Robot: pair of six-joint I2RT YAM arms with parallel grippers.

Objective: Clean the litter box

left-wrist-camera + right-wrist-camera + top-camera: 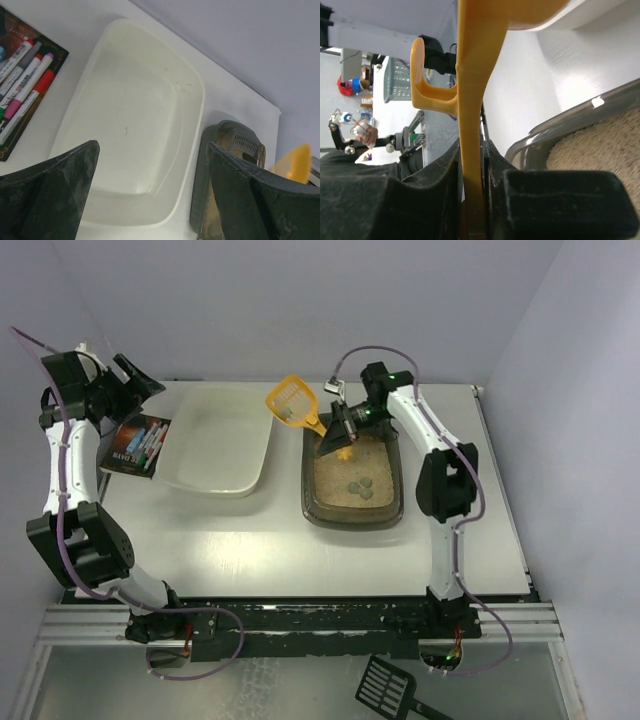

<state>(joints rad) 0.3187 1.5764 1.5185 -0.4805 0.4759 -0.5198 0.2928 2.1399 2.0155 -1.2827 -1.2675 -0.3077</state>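
The dark brown litter box sits right of centre, with beige litter and three grey-green lumps. My right gripper is shut on the handle of a yellow slotted scoop, whose head hangs beyond the box's far left corner, near the white tub. In the right wrist view the yellow handle runs up between my fingers and the box rim lies to the right. My left gripper is open and empty at the far left, above the tub. The box shows behind its right finger.
A dark card with several marker pens lies left of the tub, also in the left wrist view. A black scoop lies on the metal shelf below the table's front edge. Grey walls close in the back and sides.
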